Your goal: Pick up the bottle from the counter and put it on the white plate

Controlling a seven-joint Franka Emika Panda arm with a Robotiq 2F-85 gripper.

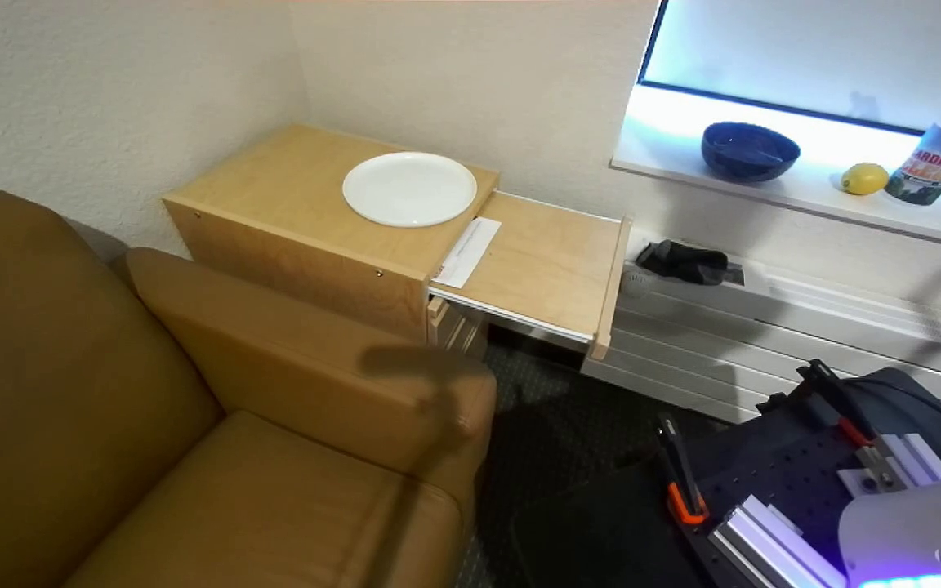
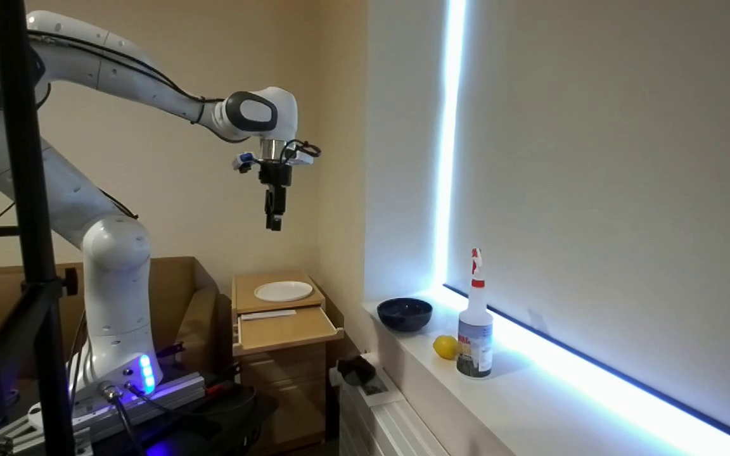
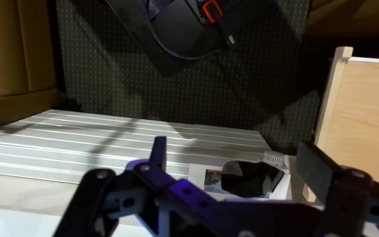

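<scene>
Wrist view | grpr (image 3: pixel 232 142) spread, nil held | in an ext. view, lemon (image 2: pixel 445 347) beside btl (image 2: pixel 476 324), 9 o'clock | wide grpr may clip it

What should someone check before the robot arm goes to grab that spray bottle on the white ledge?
1. Gripper open: ok, jaws apart, holding nothing.
2. Bottle upright on the counter: ok.
3. Gripper lined up over the bottle: not ok, it hangs well away from it.
4. Room around the bottle: not ok, a yellow lemon sits close beside it and might get knocked.
5. White plate ready: ok, lying flat with nothing on it.
6. How full the bottle is: cannot tell.
</scene>
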